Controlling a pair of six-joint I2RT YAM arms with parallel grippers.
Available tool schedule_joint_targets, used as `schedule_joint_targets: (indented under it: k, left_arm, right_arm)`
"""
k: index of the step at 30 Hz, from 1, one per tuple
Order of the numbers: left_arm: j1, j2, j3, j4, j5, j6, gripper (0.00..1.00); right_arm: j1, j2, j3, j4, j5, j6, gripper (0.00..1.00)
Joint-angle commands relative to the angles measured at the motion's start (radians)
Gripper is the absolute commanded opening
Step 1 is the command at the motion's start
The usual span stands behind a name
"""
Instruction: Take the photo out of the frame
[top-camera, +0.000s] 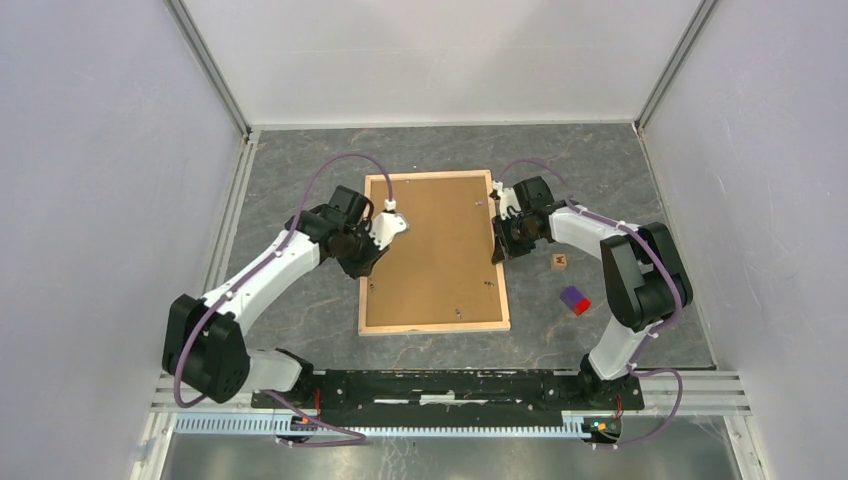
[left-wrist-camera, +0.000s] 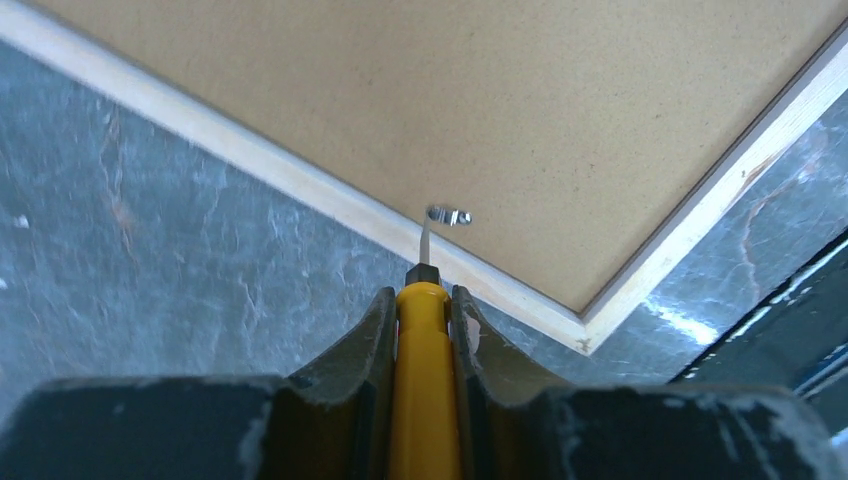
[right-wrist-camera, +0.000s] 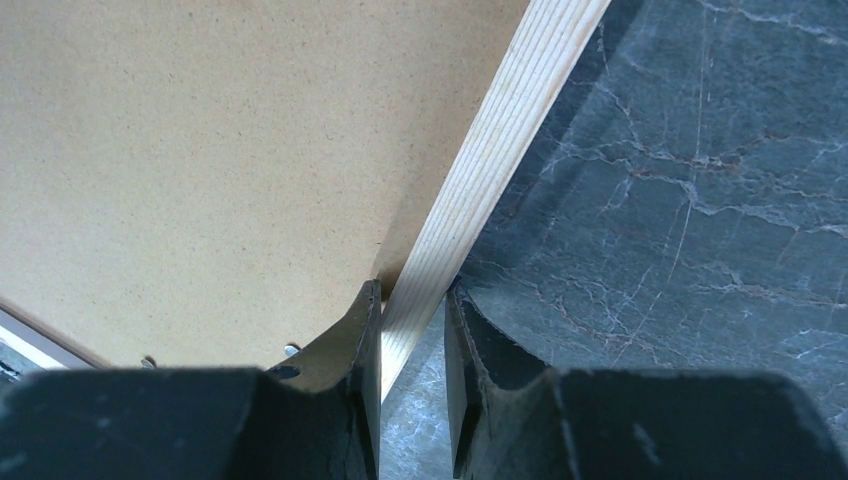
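The frame (top-camera: 432, 327) lies face down in the middle of the tabletop (top-camera: 560, 180), its brown backing panel (top-camera: 435, 250) facing up. The left gripper (left-wrist-camera: 423, 300) is closed on a yellow-handled tool (left-wrist-camera: 423, 385), whose thin metal tip reaches a small metal clip (left-wrist-camera: 448, 215) at the frame's left edge. The right gripper (right-wrist-camera: 412, 300) is clamped over the pale wood strip of the frame's right edge. A small wooden block (top-camera: 560, 262) and a red-and-blue block (top-camera: 575, 300) sit on the tabletop to the right of the frame.

The top camera looks steeply down on the whole desk (top-camera: 600, 160); both wrist cameras sit close over opposite edges of the frame (top-camera: 437, 250).
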Motion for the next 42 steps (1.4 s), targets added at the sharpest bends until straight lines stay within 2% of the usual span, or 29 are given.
schedule_joint_targets:
  k: [1,7,10,14,22,29,42]
  left_arm:
    - [0.036,-0.097,0.033,-0.074,-0.002,-0.248,0.02]
    - [0.04,-0.136,-0.024,-0.064,-0.071,-0.561,0.02]
    - [0.04,-0.13,-0.034,-0.026,-0.113,-0.635,0.02]
    - [0.04,-0.105,-0.039,-0.005,-0.091,-0.7,0.02]
    - [0.04,-0.03,-0.048,0.015,-0.191,-0.767,0.02]
    - [0.038,-0.011,-0.061,0.056,-0.146,-0.791,0.02]
    - [0.038,0.044,-0.07,0.088,-0.155,-0.815,0.02]
  right_arm:
    - [0.023,0.013,-0.025,0.018,0.028,-0.026,0.0]
    - [0.023,-0.015,-0.065,0.056,-0.005,0.007,0.0]
    - [0.023,-0.016,-0.078,0.062,-0.009,0.012,0.0]
    - [0.022,-0.019,-0.082,0.064,-0.012,0.013,0.0]
    - [0.023,-0.033,-0.096,0.079,-0.008,0.019,0.0]
    - [0.023,-0.038,-0.105,0.091,-0.012,0.023,0.0]
    - [0.023,-0.04,-0.117,0.098,-0.005,0.027,0.0]
